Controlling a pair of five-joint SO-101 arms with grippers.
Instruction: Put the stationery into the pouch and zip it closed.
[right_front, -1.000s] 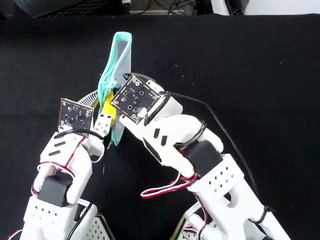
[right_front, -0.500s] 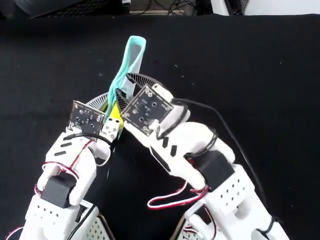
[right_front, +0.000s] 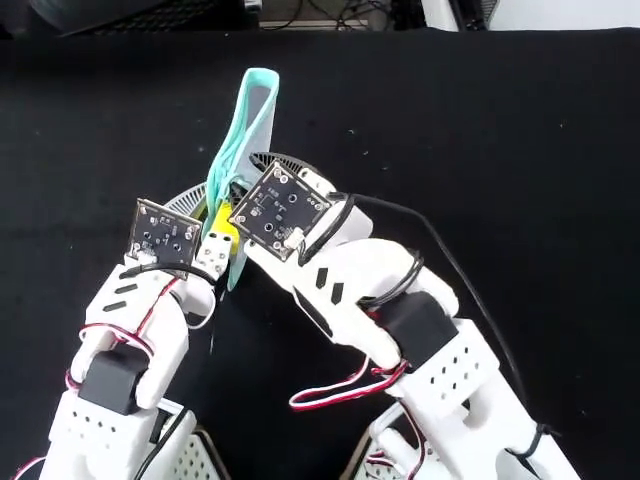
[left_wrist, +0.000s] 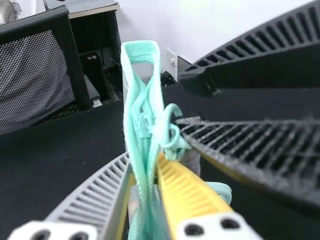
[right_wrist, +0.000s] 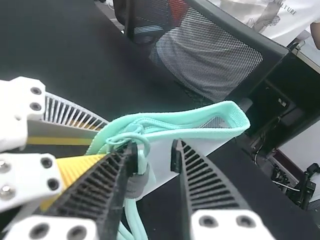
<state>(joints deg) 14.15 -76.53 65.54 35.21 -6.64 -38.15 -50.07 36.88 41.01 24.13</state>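
Two: left end effector (left_wrist: 145, 164) clamps pouch (right_front: 248, 118); right end effector (right_wrist: 154, 147) seems parted beside zipper pull (left_wrist: 176, 134).

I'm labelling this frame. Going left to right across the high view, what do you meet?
Left arm's camera board → mint pouch, held up on edge → black cable along the right arm.

Pouch (right_front: 245, 130) mint green, pale side panel. Worktop (right_front: 500, 150) black. Left pincer (left_wrist: 142, 167) ribbed, yellow and grey. Right pincer (right_wrist: 153, 148) ribbed black. Arm shells (right_front: 345, 275) white, wires (right_front: 330, 387) red-white.
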